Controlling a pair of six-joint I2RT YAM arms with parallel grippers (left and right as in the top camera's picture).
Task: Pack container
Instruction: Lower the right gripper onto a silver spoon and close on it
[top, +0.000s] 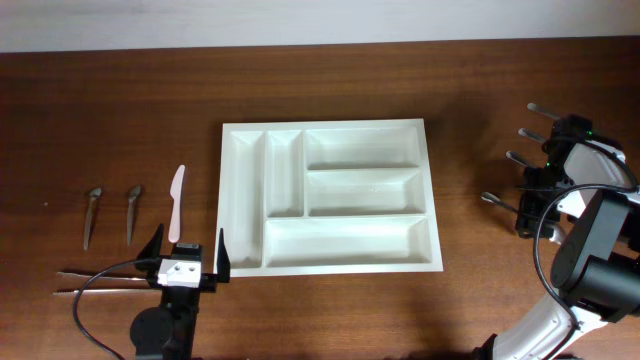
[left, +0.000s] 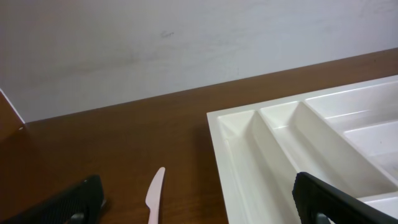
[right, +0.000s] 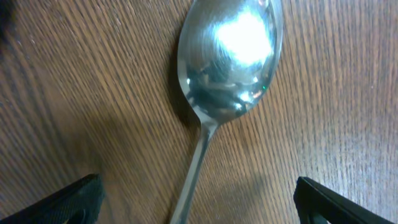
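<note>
Both pairs spread — spoon (right: 230, 56) lies between right fingers (right: 62, 200), untouched (left fingers (left: 62, 202) near tray (left: 214, 119)).

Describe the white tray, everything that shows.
The tray is a white rectangle, glossy and plastic by its look, lying flat on the wooden table near its middle. Raised walls split it into five compartments: two long narrow ones on the left, two shorter ones stacked on the right, and a wide one along the near edge. All are empty. The open left gripper stands by its near-left corner; whether they touch is unclear.
</note>
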